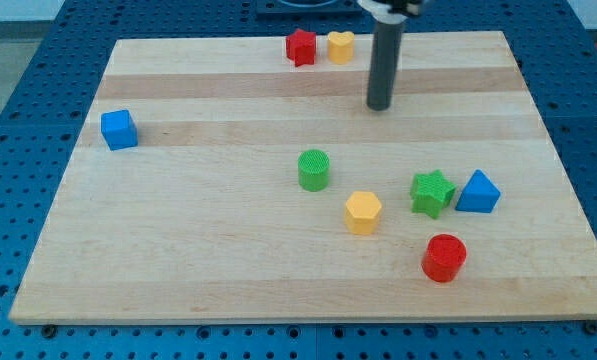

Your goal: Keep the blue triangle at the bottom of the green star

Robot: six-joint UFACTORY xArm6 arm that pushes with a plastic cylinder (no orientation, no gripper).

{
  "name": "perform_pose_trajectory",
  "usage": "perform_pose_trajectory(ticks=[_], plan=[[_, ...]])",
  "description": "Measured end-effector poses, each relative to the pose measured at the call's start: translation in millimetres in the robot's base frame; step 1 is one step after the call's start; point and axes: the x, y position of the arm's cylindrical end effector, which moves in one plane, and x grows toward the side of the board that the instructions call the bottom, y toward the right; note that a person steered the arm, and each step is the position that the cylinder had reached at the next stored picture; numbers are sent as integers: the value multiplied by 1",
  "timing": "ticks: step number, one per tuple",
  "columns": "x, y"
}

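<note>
Camera view: my tip (379,106) bare rod, no gripper, holding nothing, low over table. blue triangle (478,192) touching green star (431,193) on view's right. Risk: sloppy push sends triangle into red cylinder (444,257).

two blue blocks: cube (119,129), triangle (478,192). two green: cylinder (314,170), star (431,192). two red: star (300,47), cylinder (444,257). two yellow: heart (341,47), hexagon (363,212). eight blocks altogether.
</note>
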Motion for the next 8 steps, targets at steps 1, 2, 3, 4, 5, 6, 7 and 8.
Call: perform_pose_trajectory(ticks=[1,2,3,4,5,6,7,8], plan=[[28,37],[49,83],[82,123],[119,138],[148,138],[152,123],[152,102],[152,78]])
